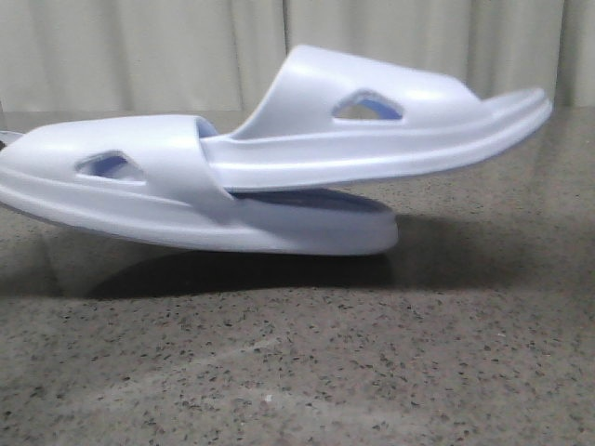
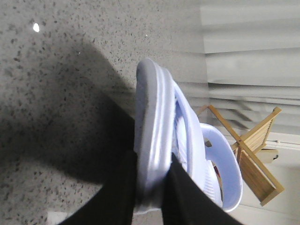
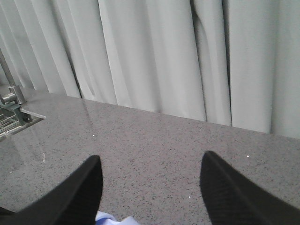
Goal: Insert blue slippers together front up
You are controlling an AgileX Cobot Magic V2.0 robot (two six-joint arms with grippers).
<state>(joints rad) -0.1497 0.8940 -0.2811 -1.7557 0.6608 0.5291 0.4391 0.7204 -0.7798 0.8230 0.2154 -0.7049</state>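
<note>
Closest to the left wrist camera, the left gripper (image 2: 152,187) has its two black fingers (image 2: 185,197) closed on the thick sole edge of one of the blue slippers (image 2: 152,140), pinching it from either side so the slipper stands on edge between them and runs away from the fingertips. Just beyond that sole, on its strap side, the ribbed footbed and the pale rounded strap of the second slipper (image 2: 225,164) show, pressed close against the first. Under and around the left gripper lies the speckled grey stone table (image 2: 56,93), carrying a dark shadow of the arm and shoes, and farther off, past the table edge, a wooden folding frame (image 2: 253,154) stands before pale pleated curtains (image 2: 253,61). At the right wrist, the right gripper (image 3: 150,192) is spread wide with nothing between its black fingers (image 3: 229,192); a small pale blue-white scrap (image 3: 110,219) peeks in just below and between them, too little to name for sure. Beyond those fingers the table stretches bare to the curtain folds, with a metal rack (image 3: 11,108) off to one side near the table's far corner. From the front, the two slippers are nested: one lies low on the table with its strap opening toward the other, whose end is pushed in under that strap while its free end lifts up and away, clear of the tabletop. Neither gripper shows in that front view.
</note>
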